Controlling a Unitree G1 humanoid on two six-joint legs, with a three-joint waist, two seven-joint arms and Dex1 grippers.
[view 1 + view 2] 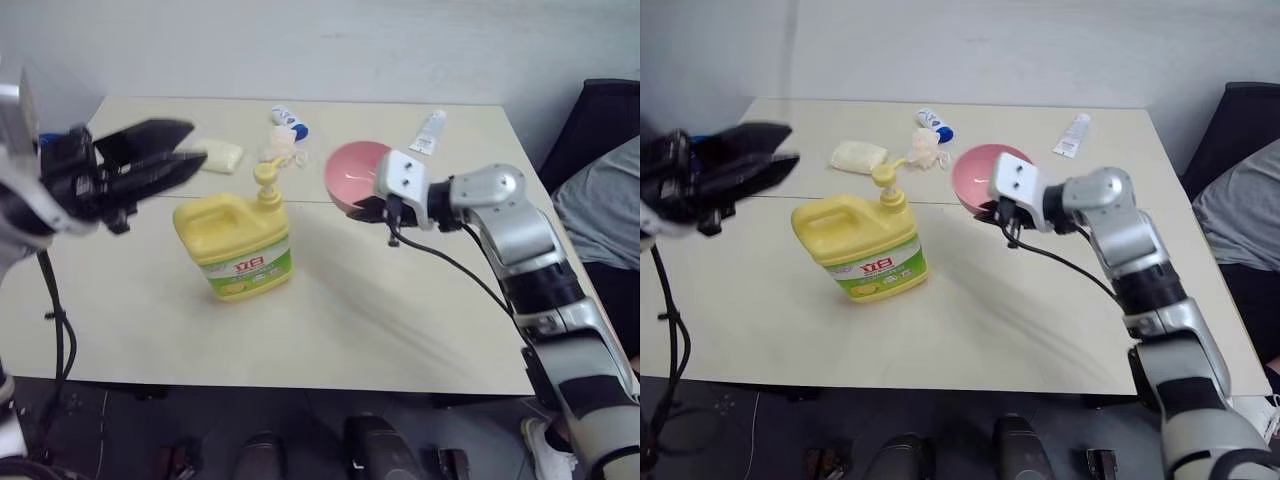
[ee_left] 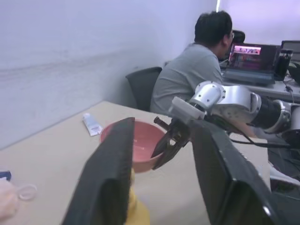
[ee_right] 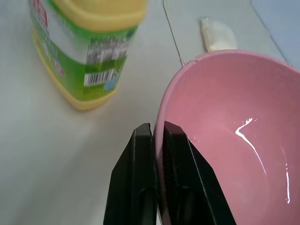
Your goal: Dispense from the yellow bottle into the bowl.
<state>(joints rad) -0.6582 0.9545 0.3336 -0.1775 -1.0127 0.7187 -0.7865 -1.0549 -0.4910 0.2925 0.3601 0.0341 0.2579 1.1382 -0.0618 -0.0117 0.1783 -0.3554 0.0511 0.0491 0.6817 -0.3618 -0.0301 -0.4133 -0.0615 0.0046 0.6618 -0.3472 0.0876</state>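
Observation:
The yellow bottle [image 1: 235, 245] stands upright on the table's middle left, its pump top [image 1: 266, 180] pointing toward the bowl. The pink bowl [image 1: 352, 172] is to its right, tipped so its inside faces me. My right gripper [image 1: 370, 210] is shut on the bowl's near rim; in the right wrist view both fingers [image 3: 140, 154] clamp the rim of the bowl [image 3: 234, 136], which shows only thin glints of light inside. My left gripper [image 1: 185, 155] hovers above and left of the bottle, open, with nothing between its fingers [image 2: 112, 168].
Behind the bottle lie a pale yellow sponge [image 1: 222, 156], a crumpled pinkish item [image 1: 283, 150], a blue-white tube [image 1: 290, 122] and a white tube [image 1: 428, 132]. A person [image 1: 600, 215] sits on a black chair past the table's right edge.

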